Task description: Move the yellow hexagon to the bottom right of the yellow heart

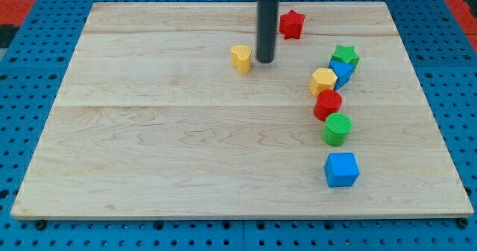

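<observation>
No pincer fitted. My tip [265, 60] beside yellow heart [241, 58]; yellow hexagon [323, 80] well toward view's right, unmoved. Task barely begun.

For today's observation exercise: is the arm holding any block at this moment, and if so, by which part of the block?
Nothing is held. My tip is a bare rod that only pushes; it stands just to the view's right of the yellow heart, far from the yellow hexagon.

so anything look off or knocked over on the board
Nothing stands out. All blocks sit flat on the wooden board, none tipped or damaged. My tip rests just to the view's right of the yellow heart, away from the yellow hexagon.
</observation>
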`<control>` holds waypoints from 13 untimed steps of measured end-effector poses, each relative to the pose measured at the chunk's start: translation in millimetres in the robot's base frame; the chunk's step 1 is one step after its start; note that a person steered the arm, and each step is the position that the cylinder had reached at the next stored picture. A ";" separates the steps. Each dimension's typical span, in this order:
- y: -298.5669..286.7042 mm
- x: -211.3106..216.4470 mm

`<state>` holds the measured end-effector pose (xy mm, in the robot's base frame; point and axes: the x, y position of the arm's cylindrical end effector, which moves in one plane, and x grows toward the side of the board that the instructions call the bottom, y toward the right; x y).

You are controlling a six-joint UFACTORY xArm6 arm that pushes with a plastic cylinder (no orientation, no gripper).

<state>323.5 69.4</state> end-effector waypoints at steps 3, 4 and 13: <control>152.1 6.6; 155.3 56.8; -13.3 131.5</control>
<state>455.1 56.1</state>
